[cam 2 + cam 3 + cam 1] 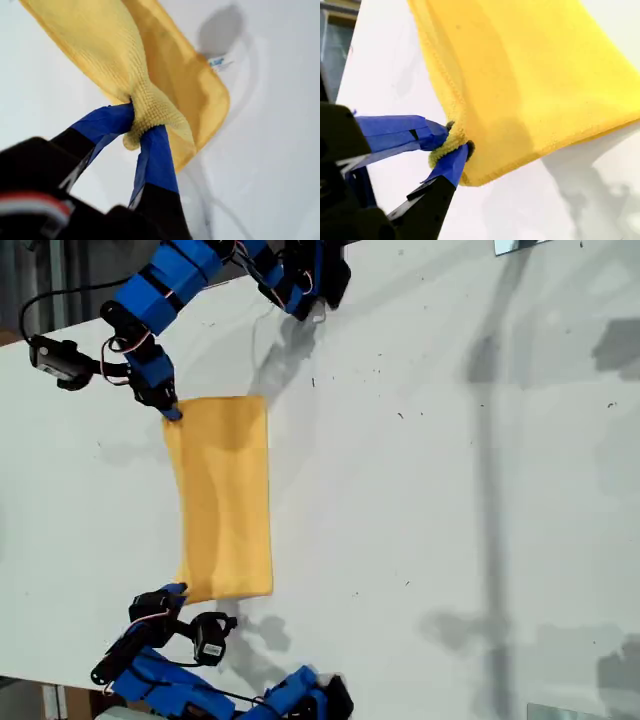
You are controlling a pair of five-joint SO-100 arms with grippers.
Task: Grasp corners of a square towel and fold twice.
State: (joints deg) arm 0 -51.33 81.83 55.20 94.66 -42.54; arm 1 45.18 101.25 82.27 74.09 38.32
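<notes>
The towel [222,500] is laid flat on the white table [450,490] as a long strip between the two claws. A bunched bit of its edge is squeezed tight in my first gripper [137,126]. One corner [445,151] is squeezed tight in my second gripper [452,143].

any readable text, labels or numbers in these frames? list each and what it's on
No text can be read in any view.
The towel has a small white tag with blue marks at its edge, too small and blurred to read.
My first gripper and my second gripper show plain blue tape, no lettering.
</notes>
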